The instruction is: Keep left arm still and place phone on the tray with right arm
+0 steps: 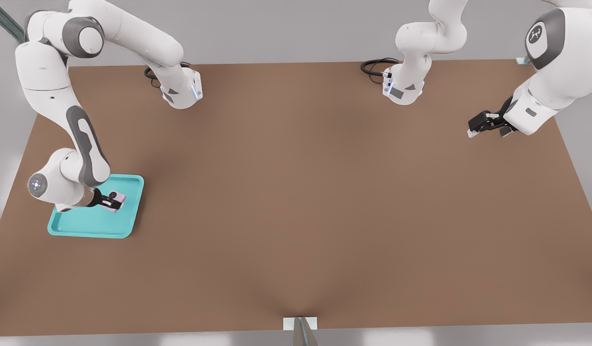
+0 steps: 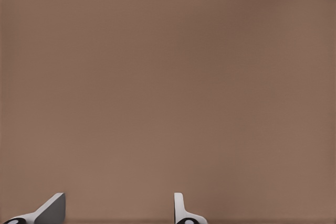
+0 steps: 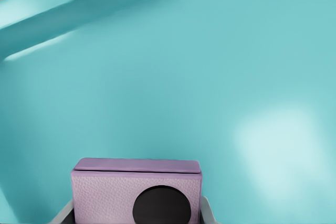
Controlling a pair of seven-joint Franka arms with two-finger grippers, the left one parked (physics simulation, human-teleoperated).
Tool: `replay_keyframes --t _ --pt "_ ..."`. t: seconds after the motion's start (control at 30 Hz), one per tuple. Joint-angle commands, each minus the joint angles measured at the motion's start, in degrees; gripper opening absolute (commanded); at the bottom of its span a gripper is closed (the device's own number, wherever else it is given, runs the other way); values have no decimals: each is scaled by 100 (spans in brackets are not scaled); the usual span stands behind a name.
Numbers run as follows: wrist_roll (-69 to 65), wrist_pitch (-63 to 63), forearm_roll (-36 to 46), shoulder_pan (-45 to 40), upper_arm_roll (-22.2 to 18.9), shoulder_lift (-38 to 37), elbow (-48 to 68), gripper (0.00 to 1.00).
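Right arm (image 1: 86, 144) bent low, gripper (image 1: 108, 201) angled downward, fingers clamped on load.

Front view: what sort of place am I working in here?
Most likely a simulated tabletop robot workcell: a bare brown table, white arms mounted along its far edge, and plain grey surroundings. The gripper holds the pink phone over the turquoise tray.

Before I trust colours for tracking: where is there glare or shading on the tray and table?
Right wrist view: pale glare patches on the tray floor and rim, beyond the phone in the claw. Front view: soft dark shading on the table near its front edge; tray evenly lit.
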Motion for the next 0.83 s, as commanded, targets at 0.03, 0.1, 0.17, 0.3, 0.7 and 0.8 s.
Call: replay_keyframes --t 0.03,0.1,0.17,0.3,0.7,0.8 --pt "-1968 317 -55 -12 1 178 91 86" --pt "-1968 239 -55 -12 1 117 91 100" --pt "-1959 -209 -55 5 10 -199 73 100" --pt "-1845 -2099 -38 102 625 -973 1399 100" --pt "-246 -4156 569 4444 -2047 -2775 2271 100" --pt "-272 -4165 560 4400 -2047 -2775 2271 100"
